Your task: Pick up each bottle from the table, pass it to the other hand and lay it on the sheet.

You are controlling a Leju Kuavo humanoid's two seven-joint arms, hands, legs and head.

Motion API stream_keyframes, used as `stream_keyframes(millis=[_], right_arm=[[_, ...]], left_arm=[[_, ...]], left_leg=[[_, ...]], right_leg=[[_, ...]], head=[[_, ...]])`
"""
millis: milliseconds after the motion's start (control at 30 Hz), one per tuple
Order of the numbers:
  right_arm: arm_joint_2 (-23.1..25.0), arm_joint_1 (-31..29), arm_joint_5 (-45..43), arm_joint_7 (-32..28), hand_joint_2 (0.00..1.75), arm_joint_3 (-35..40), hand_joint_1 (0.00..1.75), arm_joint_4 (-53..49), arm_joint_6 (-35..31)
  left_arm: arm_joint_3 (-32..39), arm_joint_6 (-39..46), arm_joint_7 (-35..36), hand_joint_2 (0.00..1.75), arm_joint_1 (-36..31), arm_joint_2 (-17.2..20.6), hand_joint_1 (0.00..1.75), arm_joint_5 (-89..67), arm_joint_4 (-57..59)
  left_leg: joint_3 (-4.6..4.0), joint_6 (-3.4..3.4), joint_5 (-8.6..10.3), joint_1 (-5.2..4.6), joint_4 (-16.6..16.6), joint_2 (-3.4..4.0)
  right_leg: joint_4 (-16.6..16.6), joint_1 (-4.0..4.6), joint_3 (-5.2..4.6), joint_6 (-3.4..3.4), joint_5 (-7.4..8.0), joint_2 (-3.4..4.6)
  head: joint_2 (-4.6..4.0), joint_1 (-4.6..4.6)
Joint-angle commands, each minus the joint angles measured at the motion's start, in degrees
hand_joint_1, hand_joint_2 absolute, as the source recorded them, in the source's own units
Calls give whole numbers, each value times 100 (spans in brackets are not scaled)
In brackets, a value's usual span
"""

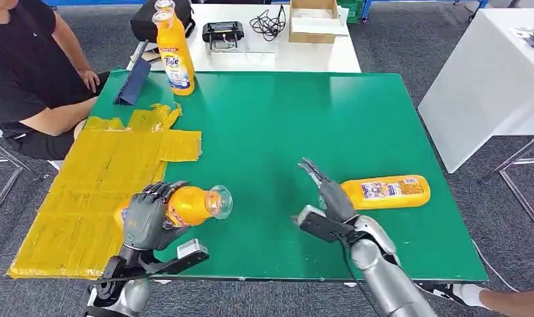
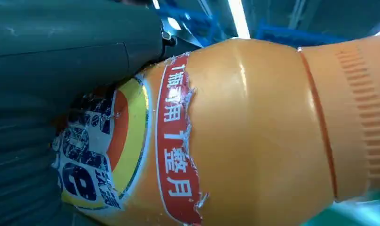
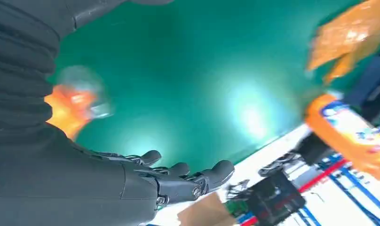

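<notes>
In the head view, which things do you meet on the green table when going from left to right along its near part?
Yellow sheet → left hand gripping an orange bottle → right hand, open → second orange bottle lying on its side.

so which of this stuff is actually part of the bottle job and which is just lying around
Part of the job:
- bottle held in the left hand
- lying bottle by the open right hand
- upright bottle
- yellow sheet

Just lying about:
- cardboard box
- black cables
- blue folder
</notes>
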Motion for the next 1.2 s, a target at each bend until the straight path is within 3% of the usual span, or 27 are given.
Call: stream_keyframes(millis=[33,233,600,633,767,867,1000,1200], right_arm=[[-1567,395,-307,-86,175,-590,0,-1475,744],[-2124,365,-369,31,175,-677,0,-1489,1090],[-2182,65,-337,55,175,-502,0,-1188,1110],[-2197,-9,-305,73,175,-466,0,-1107,1114],[-2227,-462,-76,159,175,-227,0,-594,1101],[-2245,-1085,259,136,175,122,0,199,1049],[-2052,-1182,670,-129,175,190,0,682,536],[-2153,-1921,744,-88,175,517,0,1572,1005]], left_arm=[[610,433,916,175,-387,576,175,-1192,2206],[641,24,1097,175,-656,730,175,-1485,2869],[336,-154,1202,175,-830,873,175,-1768,3268],[314,-81,1221,175,-881,829,0,-1782,3381],[4,208,1091,175,-996,792,0,-1865,3410],[-251,403,476,175,-903,793,0,-1255,2955],[-418,415,283,175,-855,776,0,-1070,2612],[-426,558,-173,175,-856,787,0,-358,2437]], left_leg=[[10,5,5,-12,-12,-15],[14,8,3,-8,-10,-22],[25,8,6,-13,-13,-4],[22,9,7,-12,-9,-3],[28,14,18,-16,-13,-3],[23,16,20,-15,-5,3],[27,12,32,-12,-11,0],[19,12,28,-14,-2,-12]], right_leg=[[-3,-11,10,2,-4,-18],[-5,-6,15,1,-5,-26],[-1,-14,26,-2,4,-6],[3,-13,25,-1,3,-4],[8,-17,31,0,8,-14],[15,-16,26,1,10,-9],[6,-11,31,0,16,-13],[20,-13,22,-12,18,-17]], head=[[0,-2],[0,-4],[0,-4],[0,-4],[0,-4],[0,-4],[0,-2],[0,-4]])
